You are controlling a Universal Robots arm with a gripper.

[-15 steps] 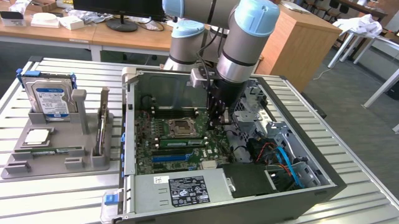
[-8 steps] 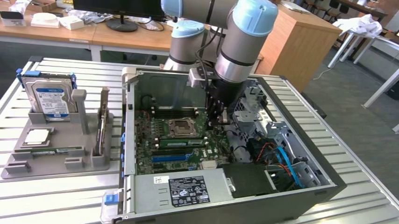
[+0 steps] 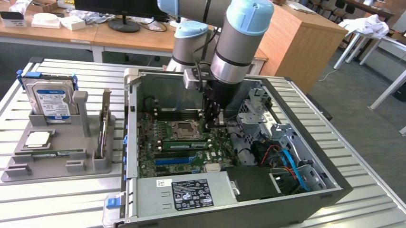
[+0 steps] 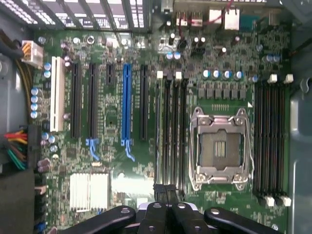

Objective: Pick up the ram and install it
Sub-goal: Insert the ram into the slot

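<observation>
The hand (image 3: 214, 122) hangs inside the open PC case (image 3: 317, 190), low over the motherboard (image 3: 190, 156) and just beside the CPU socket (image 3: 184, 128). In the wrist view its 2 fingertips (image 4: 161, 191) sit pressed together, with nothing seen between them, above a bank of black memory slots (image 4: 174, 131). The ram (image 3: 104, 124) stands on edge in the grey holder (image 3: 57, 164) on the counter (image 3: 51, 199), at the exterior view's left, next to the hard drive (image 3: 51, 100) and well apart from the hand.
</observation>
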